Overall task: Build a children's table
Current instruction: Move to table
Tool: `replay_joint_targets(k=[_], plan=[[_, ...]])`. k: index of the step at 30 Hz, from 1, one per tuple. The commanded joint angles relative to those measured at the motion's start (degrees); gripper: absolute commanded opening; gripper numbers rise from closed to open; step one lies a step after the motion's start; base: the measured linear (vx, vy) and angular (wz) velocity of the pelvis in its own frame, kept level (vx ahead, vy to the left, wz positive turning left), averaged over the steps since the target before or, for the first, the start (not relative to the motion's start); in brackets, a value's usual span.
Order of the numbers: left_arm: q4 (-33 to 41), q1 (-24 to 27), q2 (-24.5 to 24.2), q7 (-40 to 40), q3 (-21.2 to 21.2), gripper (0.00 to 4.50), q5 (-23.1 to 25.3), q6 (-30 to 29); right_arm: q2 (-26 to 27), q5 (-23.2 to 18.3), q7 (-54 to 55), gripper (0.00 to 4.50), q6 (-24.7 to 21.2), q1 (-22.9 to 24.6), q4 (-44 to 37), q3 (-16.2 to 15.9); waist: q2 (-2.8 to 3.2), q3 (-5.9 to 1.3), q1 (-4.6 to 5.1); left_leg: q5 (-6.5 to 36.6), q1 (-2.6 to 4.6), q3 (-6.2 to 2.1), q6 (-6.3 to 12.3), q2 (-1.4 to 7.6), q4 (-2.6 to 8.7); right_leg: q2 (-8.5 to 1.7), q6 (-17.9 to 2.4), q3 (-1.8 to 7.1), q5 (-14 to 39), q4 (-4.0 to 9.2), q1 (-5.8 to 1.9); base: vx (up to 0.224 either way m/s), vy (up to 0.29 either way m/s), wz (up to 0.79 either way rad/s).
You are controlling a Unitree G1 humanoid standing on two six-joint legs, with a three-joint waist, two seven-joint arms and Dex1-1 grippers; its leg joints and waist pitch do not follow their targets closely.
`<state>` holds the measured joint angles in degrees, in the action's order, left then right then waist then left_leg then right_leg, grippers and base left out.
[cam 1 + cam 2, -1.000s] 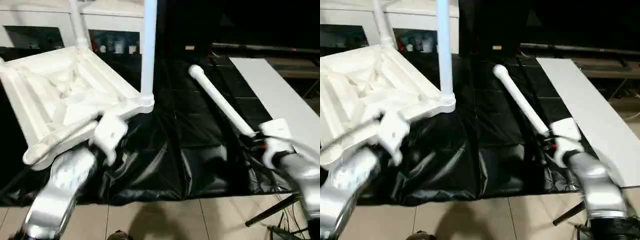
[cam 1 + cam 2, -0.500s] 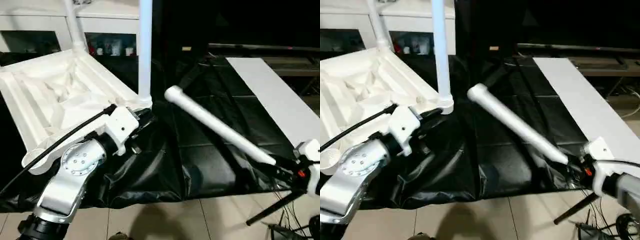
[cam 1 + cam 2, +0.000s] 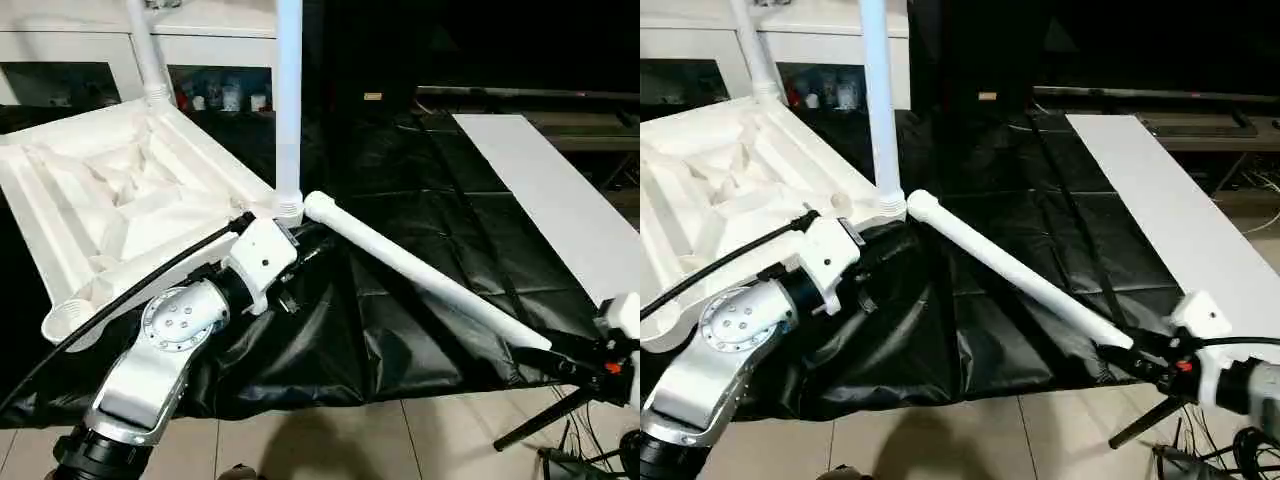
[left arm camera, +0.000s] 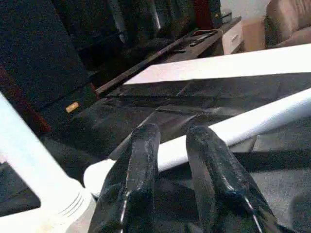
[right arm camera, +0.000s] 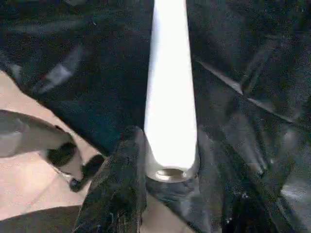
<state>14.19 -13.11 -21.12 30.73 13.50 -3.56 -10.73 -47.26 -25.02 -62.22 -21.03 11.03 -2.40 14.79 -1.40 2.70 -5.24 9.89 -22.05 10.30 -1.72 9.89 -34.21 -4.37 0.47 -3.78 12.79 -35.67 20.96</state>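
The right pincer (image 3: 1132, 352), clamped on a loose white leg's (image 3: 1010, 268) narrow end, slants it far-left toward the upturned tabletop's (image 3: 100, 215) near-right corner, where the nearer left pincer (image 4: 172, 160) waits empty, fingers slightly apart, beside an upright leg (image 3: 289, 100).
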Motion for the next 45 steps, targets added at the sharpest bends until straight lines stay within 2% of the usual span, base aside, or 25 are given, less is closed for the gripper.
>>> replay_joint_targets(k=[1, 5, 8, 9, 12, 13, 15, 17, 23, 28, 29, 33, 35, 37, 40, 43, 45], plan=[[0.3, -0.7, 0.2, 0.5, 0.6, 1.22, 0.6, 0.2, -1.5, -3.3, -4.8, 1.17, -1.7, 0.8, -4.3, 0.2, -0.85, -2.46, -0.38, 15.6, 0.85, -1.81, 2.98, 3.82, 4.31, -4.61, -9.5, 2.83, 14.3, 5.65, -1.41, 0.0, 0.0, 0.0], [0.4, -0.9, 0.4, 0.5, 1.3, 1.22, 0.7, 0.1, -2.5, -4.4, -6.2, 1.17, -2.9, 2.2, -5.8, 0.2, -0.94, -2.28, -0.11, 17.3, 0.8, -1.94, 2.43, 3.81, 4.42, -4.72, -8.4, 2.73, 18.4, 6.04, -1.25, 0.0, 0.0, 0.0], [0.3, -0.9, 0.6, 0.3, 1.4, 1.22, 0.8, -0.1, -2.5, -2.1, -4.2, 1.17, -0.8, 1.7, -3.9, 0.1, -0.91, -2.23, 0.09, 18.1, 0.8, -2.04, 1.78, 3.84, 4.49, -4.73, -8.1, 2.72, 19.7, 6.15, -1.14, 0.0, 0.0, 0.0], [0.1, -0.8, 0.8, 0.1, 1.3, 1.22, 1.0, -0.1, -2.0, -1.4, -3.0, 1.17, -0.1, 1.1, -2.8, 0.4, -0.93, -2.15, 0.01, 19.0, 1.08, -1.98, 1.51, 3.85, 4.45, -4.8, -7.9, 2.79, 20.9, 6.33, -0.9, 0.0, 0.0, 0.0], [0.0, -0.6, 0.9, 0.2, 1.4, 1.22, 1.3, 0.0, -1.5, -1.8, -2.3, 1.17, -0.4, 0.7, -2.7, 1.2, -0.86, -2.07, -0.1, 19.7, 1.33, -1.95, 1.1, 3.84, 4.45, -4.73, -8.0, 2.86, 21.9, 6.48, -0.69, 0.0, 0.0, 0.0], [0.2, -0.5, 0.9, 0.2, 1.4, 1.22, 1.3, 0.0, -1.3, -3.3, -3.1, 1.17, -0.8, 1.0, -3.3, 2.4, -0.88, -2.09, -0.15, 19.8, 1.2, -2.03, 1.04, 3.83, 4.51, -4.78, -7.7, 2.82, 22.2, 6.47, -0.81, 0.0, 0.0, 0.0], [0.3, -0.5, 0.8, 0.2, 1.4, 1.22, 1.3, 0.0, -1.5, -3.9, -3.6, 1.17, -1.4, 1.2, -3.7, 2.7, -0.9, -2.09, -0.17, 19.9, 1.18, -2.07, 1.11, 3.84, 4.51, -4.8, -7.6, 2.82, 22.1, 6.45, -0.8, 0.0, 0.0, 0.0], [0.6, -0.6, 0.5, 0.9, 1.8, 1.22, 1.1, 0.1, -2.3, -7.1, -6.4, 1.17, -4.1, 2.7, -6.7, 3.2, -0.98, -2.17, -0.28, 19.0, 1.13, -2.02, 1.66, 3.83, 4.46, -4.68, -7.6, 2.89, 20.4, 6.31, -0.89, 0.0, 0.0, 0.0], [1.2, -1.5, -0.2, 3.5, 4.3, 1.22, 2.4, 1.3, -1.9, -10.2, -6.9, 1.17, -6.9, 1.8, -11.8, 0.6, -1.11, -2.34, 0.03, 16.7, 0.72, -2.08, 2.16, 3.84, 4.52, -4.69, -8.2, 2.77, 17.2, 5.87, -1.22, 0.0, 0.0, 0.0], [1.9, -2.0, -1.1, 4.6, 5.8, 1.22, 3.9, 2.1, -0.9, -10.6, -6.2, 1.17, -7.7, 0.4, -13.9, -1.1, -1.26, -2.17, 0.55, 17.7, 0.68, -2.14, 1.65, 3.73, 4.45, -4.9, -7.3, 2.72, 21.5, 6.25, -1.09, 0.0, 0.0, 0.0], [1.9, -2.1, -0.9, 4.4, 5.8, 1.22, 4.0, 2.2, -0.9, -10.6, -6.1, 1.17, -7.8, 0.2, -14.1, -1.3, -1.4, -2.16, 0.7, 17.7, 0.62, -2.14, 1.55, 3.75, 4.44, -4.89, -7.1, 2.75, 21.8, 6.24, -1.08, 0.0, 0.0, 0.0], [2.0, -2.4, -0.7, 3.7, 5.7, 1.22, 4.4, 2.8, -1.4, -9.9, -6.2, 1.17, -8.2, 0.3, -14.2, -2.0, -1.36, -2.22, 0.84, 17.5, 0.87, -2.11, 1.66, 3.89, 4.39, -4.78, -7.6, 2.78, 20.4, 6.12, -0.91, 0.0, 0.0, 0.0], [2.1, -2.2, -0.7, 4.0, 5.6, 1.22, 4.2, 2.5, -1.7, -9.4, -6.6, 1.17, -8.3, 0.8, -14.3, -2.2, -1.14, -2.25, 0.42, 17.3, 1.19, -1.97, 1.58, 4.01, 4.36, -4.73, -8.4, 2.89, 18.9, 6.03, -0.71, 0.0, 0.0, 0.0], [2.4, -1.7, -1.1, 4.6, 5.8, 1.22, 4.2, 2.3, -2.5, -7.7, -6.8, 1.17, -7.6, 1.7, -14.0, -3.1, -1.17, -2.3, -0.18, 16.8, 1.18, -1.9, 1.47, 4.02, 4.41, -4.67, -8.6, 2.89, 17.3, 5.87, -0.85, 0.0, 0.0, 0.0], [2.7, -1.3, -1.3, 5.5, 6.1, 1.22, 3.7, 2.1, -1.7, -8.3, -6.7, 1.17, -7.7, 1.4, -14.1, -2.9, -1.13, -2.28, -0.92, 16.7, 1.29, -1.83, 1.35, 4.03, 4.45, -4.74, -8.8, 2.95, 16.4, 5.81, -0.87, 0.0, 0.0, 0.0], [2.5, -1.7, -1.6, 5.5, 6.4, 1.22, 4.6, 2.6, -0.7, -8.9, -5.3, 1.17, -7.3, 0.0, -14.4, -3.3, -1.08, -2.28, -1.17, 16.6, 1.25, -1.85, 1.19, 4.01, 4.52, -4.77, -8.6, 2.93, 16.2, 5.77, -0.89, 0.0, 0.0, 0.0], [1.4, -2.7, -2.4, 5.7, 7.1, 1.22, 6.6, 4.0, 2.3, -8.8, -2.9, 1.17, -6.4, -4.0, -14.6, -4.9, -1.0, -2.32, -1.16, 17.1, 1.37, -1.93, 0.83, 3.98, 4.56, -4.74, -8.4, 2.91, 16.8, 5.76, -0.81, 0.0, 0.0, 0.0]])
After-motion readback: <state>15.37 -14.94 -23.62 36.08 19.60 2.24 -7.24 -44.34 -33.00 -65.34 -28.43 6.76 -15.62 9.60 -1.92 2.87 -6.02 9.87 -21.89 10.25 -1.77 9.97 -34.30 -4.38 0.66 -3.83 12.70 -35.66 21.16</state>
